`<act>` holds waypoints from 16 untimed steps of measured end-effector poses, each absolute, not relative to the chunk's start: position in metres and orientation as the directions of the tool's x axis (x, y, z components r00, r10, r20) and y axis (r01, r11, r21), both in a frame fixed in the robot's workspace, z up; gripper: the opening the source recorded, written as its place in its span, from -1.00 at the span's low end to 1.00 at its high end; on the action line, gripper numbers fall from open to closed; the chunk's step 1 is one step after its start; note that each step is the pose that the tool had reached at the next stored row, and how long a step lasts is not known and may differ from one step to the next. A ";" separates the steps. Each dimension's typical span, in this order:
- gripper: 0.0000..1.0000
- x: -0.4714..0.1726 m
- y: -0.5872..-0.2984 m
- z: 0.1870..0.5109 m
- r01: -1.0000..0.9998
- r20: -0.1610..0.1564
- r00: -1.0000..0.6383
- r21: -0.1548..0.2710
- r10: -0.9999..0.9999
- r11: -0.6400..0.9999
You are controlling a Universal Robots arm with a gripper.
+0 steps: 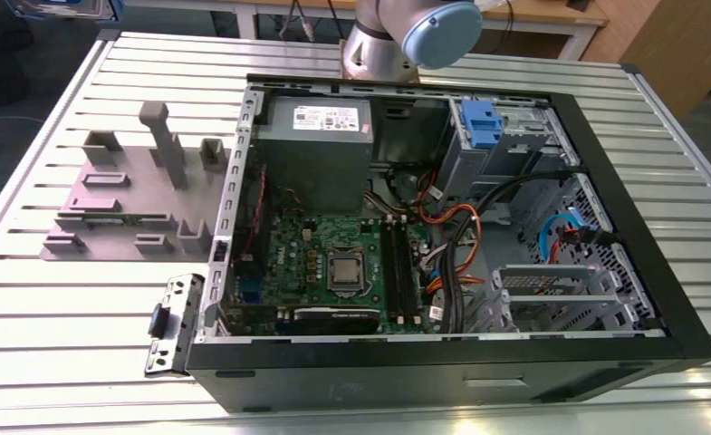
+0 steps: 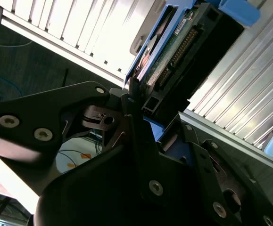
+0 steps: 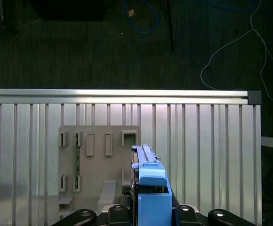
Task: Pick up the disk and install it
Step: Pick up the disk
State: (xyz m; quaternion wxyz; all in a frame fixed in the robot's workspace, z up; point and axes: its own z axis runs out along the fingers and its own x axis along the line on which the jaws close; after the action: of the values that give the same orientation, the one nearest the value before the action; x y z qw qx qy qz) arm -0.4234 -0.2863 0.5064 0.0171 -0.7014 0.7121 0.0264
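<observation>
The gripper (image 2: 157, 115) is clamped on the disk (image 2: 174, 44), its black fingers (image 2: 135, 101) pinching one end, so the drive sticks out edge-on with its green circuit board and connector row in plain sight in the second wrist view. The blue plastic bracket (image 3: 151, 193) frames the disk in the first wrist view. Behind it there lies the slatted aluminium surface (image 3: 211, 155), and just beside the disk is a grey holding fixture (image 3: 91, 160) with upright slots, one of them carrying a narrow green board (image 3: 77, 157). Past the surface's edge the floor (image 3: 79, 52) is dark, with loose cables on it. In the exterior view the arm (image 1: 409, 36) rises at the far side of the surface, behind an open computer case (image 1: 452, 362). Inside it I can see the motherboard (image 1: 331, 263), the grey power-supply box (image 1: 319, 136), a blue latch (image 1: 482, 122) on a metal cage and a bundle of orange and black wires (image 1: 452, 245). A loose metal bracket (image 1: 174, 324) lies on the surface just beside the case.
</observation>
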 end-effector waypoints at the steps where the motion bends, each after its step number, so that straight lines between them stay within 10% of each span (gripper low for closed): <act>1: -0.27 -0.423 -0.286 0.507 -1.000 -0.061 -0.016 0.014 -0.998 0.015; 16: -0.27 -0.421 -0.286 0.509 -1.000 -0.060 -0.016 0.014 -0.998 0.015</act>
State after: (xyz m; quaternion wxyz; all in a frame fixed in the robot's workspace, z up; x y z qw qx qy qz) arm -0.4207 -0.2863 0.5087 0.0165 -0.7014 0.7121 0.0258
